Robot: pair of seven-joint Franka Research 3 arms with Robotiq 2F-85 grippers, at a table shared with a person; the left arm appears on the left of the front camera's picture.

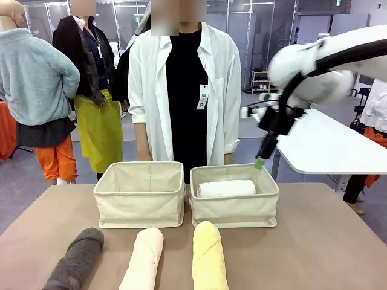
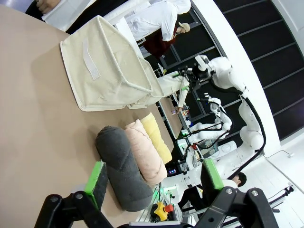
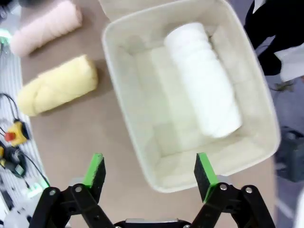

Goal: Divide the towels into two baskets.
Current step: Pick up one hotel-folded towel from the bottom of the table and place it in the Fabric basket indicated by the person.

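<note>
While the white towel (image 3: pixel 204 80) lies in a basket (image 3: pixel 124 95) below the open right pincer (image 3: pixel 149 172), the open left pincer (image 2: pixel 153 179) should next grip the grey towel (image 2: pixel 121 166).

Tan tabletop (image 1: pixel 326 241) in front, blue-grey floor (image 1: pixel 18 193) behind, white table (image 1: pixel 329 148) at right, dark glass-panelled wall (image 1: pixel 242 36) across the back, small shelving unit (image 1: pixel 260 80) against it

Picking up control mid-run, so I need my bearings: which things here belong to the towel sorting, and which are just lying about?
Job:
- white towel, lying in the right basket
- left basket
- dark grey towel, cream-peach towel and pale yellow towel, on the table

Lying about:
- yellow box with a red button
- white side table
</note>
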